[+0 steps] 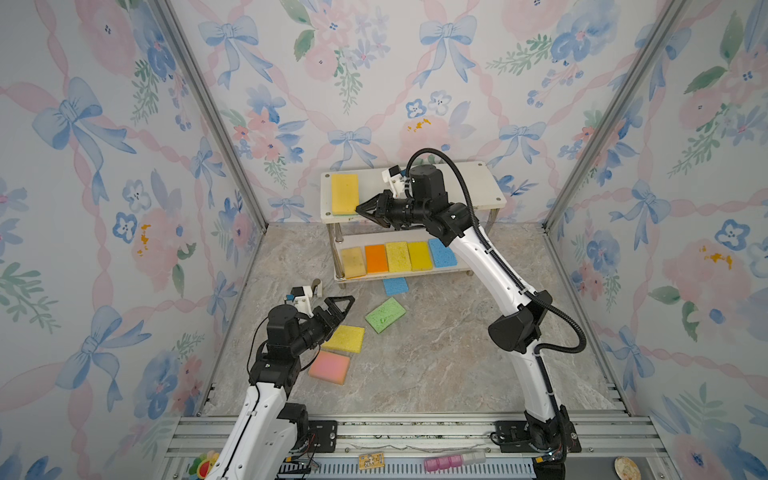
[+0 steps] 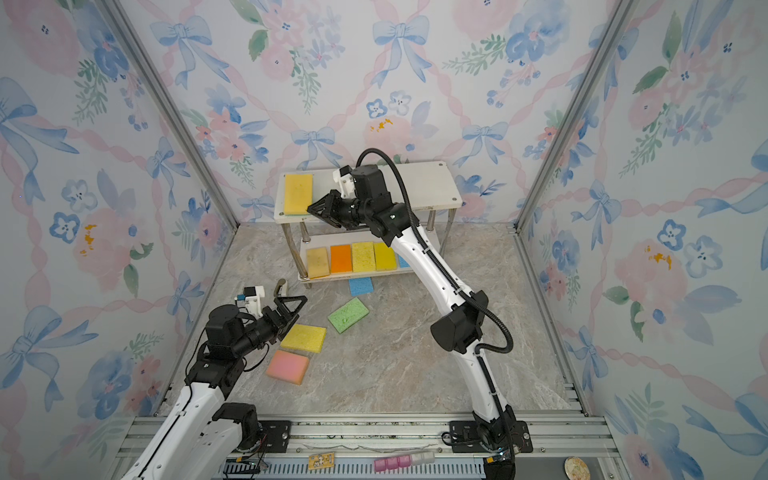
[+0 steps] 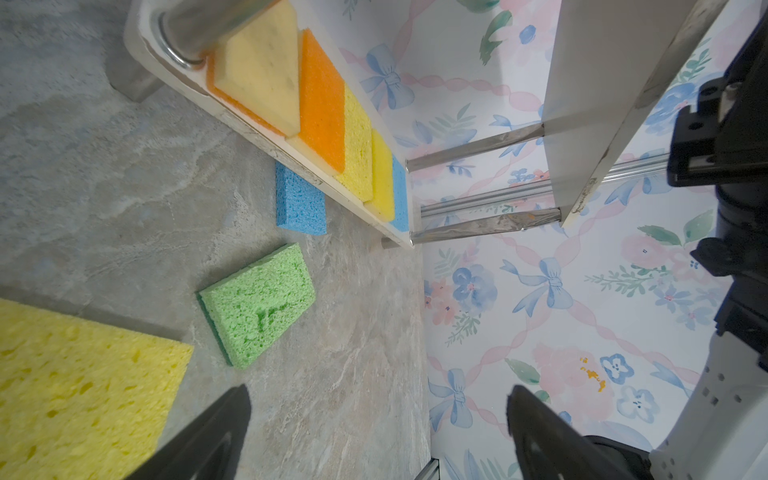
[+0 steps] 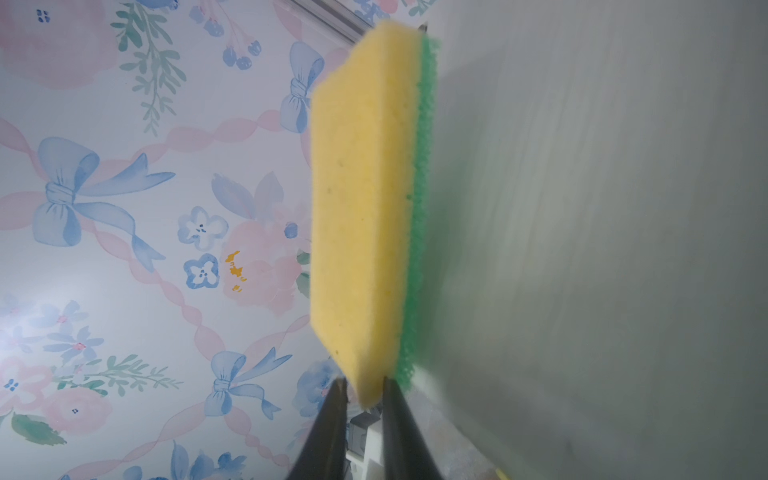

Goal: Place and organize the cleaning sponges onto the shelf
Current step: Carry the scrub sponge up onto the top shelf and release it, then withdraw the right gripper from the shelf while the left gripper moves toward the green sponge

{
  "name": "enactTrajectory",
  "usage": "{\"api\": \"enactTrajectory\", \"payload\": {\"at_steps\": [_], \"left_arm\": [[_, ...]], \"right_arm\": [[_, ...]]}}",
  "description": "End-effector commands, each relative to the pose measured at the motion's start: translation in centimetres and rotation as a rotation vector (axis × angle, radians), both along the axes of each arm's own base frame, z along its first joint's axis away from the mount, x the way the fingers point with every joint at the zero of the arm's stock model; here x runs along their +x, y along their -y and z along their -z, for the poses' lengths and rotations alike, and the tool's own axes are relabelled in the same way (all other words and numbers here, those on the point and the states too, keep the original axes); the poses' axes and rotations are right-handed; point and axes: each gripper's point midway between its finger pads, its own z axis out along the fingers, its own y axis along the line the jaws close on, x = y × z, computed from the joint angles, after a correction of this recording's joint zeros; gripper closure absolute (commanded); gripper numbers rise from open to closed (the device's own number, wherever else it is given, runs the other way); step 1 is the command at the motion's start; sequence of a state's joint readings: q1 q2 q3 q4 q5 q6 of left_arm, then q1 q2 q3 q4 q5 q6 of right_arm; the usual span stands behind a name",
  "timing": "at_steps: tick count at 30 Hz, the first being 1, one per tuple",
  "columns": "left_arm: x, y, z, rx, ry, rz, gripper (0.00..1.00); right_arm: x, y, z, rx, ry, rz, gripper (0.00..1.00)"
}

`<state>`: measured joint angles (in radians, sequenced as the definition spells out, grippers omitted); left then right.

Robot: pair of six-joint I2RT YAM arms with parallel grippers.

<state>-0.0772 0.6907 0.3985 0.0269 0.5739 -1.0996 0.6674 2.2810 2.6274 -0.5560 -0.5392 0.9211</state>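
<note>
Sponge placement on the shelf [image 1: 478, 183]

In both top views the yellow-and-green sponge [image 1: 345, 193] lies on the top board, near end at the front edge, bare board to its right; five sponges line the lower board and four lie on the floor. The right gripper [image 1: 360, 210] meets that near end; the left gripper [image 1: 343, 309] hangs near a yellow sponge [image 1: 344, 338]. Left wrist: fingers [image 3: 216, 432] wide apart, three floor sponges. Right wrist: fingertips [image 4: 399, 424] narrowly straddle the sponge's corner, grip unclear; green underlayer plain.
</note>
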Motion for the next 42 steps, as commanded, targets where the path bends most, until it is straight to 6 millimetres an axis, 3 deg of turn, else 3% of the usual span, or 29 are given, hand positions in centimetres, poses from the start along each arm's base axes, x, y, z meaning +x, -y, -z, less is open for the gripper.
{"api": "enactTrajectory", "payload": {"at_steps": [1, 5, 10, 16, 23, 25, 28, 32, 33, 35, 39, 42], "left_arm": [[0.0, 0.2, -0.8, 0.015, 0.028, 0.021, 0.02], [0.2, 0.1, -1.3, 0.022, 0.041, 0.013, 0.02], [1.4, -0.5, -3.9, 0.055, 0.101, -0.016, 0.02], [3.2, -1.2, -8.9, 0.104, 0.197, -0.057, 0.02], [4.6, -1.6, -17.6, 0.17, 0.348, -0.077, 0.02], [5.0, -1.6, -18.5, 0.18, 0.345, -0.077, 0.02], [4.9, -1.1, -16.5, 0.161, 0.278, -0.054, 0.02], [4.0, -0.5, -10.3, 0.177, 0.149, -0.018, 0.02], [3.8, -0.1, -9.0, 0.183, 0.125, 0.001, 0.02], [3.3, 1.4, -6.4, 0.205, 0.08, 0.062, 0.02], [3.0, 4.2, -2.7, 0.271, 0.02, 0.17, 0.02], [3.1, 5.1, -0.3, 0.332, -0.017, 0.213, 0.02]], "right_arm": [[0.7, 0.3, -0.7, 0.023, 0.026, 0.001, 0.78], [0.3, 0.7, -1.2, 0.01, 0.046, -0.003, 0.76], [-1.4, 2.3, -3.1, -0.023, 0.097, -0.003, 0.71], [-3.1, 5.0, -4.4, -0.093, 0.149, 0.022, 0.58], [-2.9, 6.3, -5.3, -0.103, 0.193, 0.033, 0.52], [-3.7, 6.9, -5.1, -0.134, 0.204, 0.03, 0.48], [-6.1, 8.0, -3.2, -0.234, 0.202, 0.012, 0.45], [-9.7, 11.0, 1.9, -0.358, 0.125, 0.023, 0.41], [-10.4, 11.8, 3.0, -0.357, 0.104, 0.041, 0.35], [-11.7, 14.3, 5.4, -0.344, 0.053, 0.131, 0.0], [-13.2, 18.1, 10.9, -0.366, -0.064, 0.284, 0.03], [-13.9, 19.1, 15.8, -0.36, -0.176, 0.314, 0.03]]}}
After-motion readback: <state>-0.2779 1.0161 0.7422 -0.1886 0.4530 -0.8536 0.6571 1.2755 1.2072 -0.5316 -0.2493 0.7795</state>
